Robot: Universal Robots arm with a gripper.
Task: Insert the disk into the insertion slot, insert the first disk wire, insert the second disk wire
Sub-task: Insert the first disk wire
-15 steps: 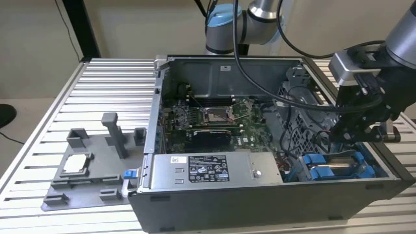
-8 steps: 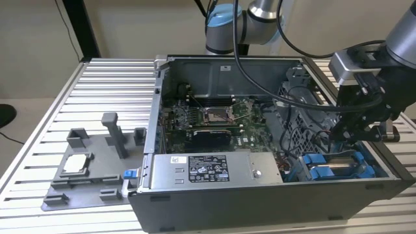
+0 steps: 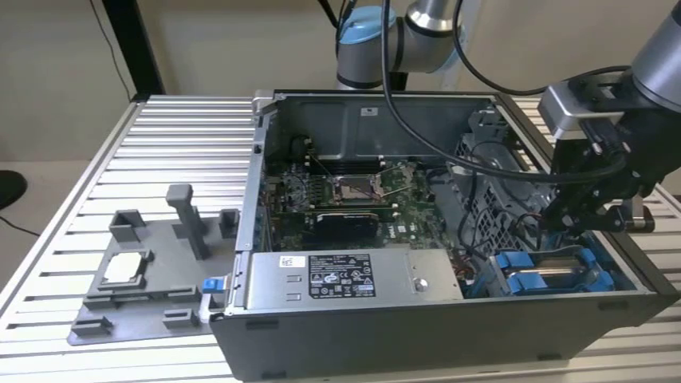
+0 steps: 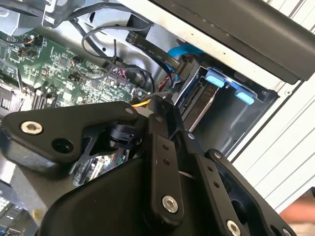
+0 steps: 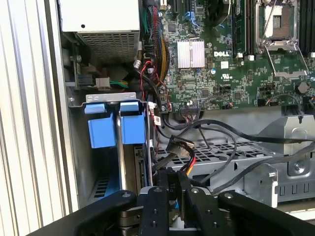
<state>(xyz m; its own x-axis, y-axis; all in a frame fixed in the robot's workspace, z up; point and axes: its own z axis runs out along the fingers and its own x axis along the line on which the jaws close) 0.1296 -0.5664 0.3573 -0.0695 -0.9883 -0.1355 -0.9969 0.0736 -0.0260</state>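
Observation:
The disk [image 3: 550, 269] stands edge-up in the insertion slot [image 3: 608, 257] at the case's front corner, on the exterior view's right, with its blue carrier tabs [image 3: 518, 263] on top. In the first wrist view the disk [image 5: 121, 157] shows between two blue tabs [image 5: 101, 132]. My gripper [image 3: 566, 220] hangs just above the slot, shut on a disk wire [image 5: 178, 146] with a black plug and red and yellow strands. In the second wrist view the gripper [image 4: 157, 105] sits beside the disk [image 4: 201, 104], with an orange strand [image 4: 141, 103] at its tip.
The open computer case [image 3: 426, 335] lies on a slatted table [image 3: 181, 152]. A grey labelled power-supply box [image 3: 352, 277] lies along its front. The motherboard [image 3: 352, 191] and a perforated metal cage [image 5: 231, 157] with loose black cables lie close by. A grey fixture tray [image 3: 139, 271] sits outside.

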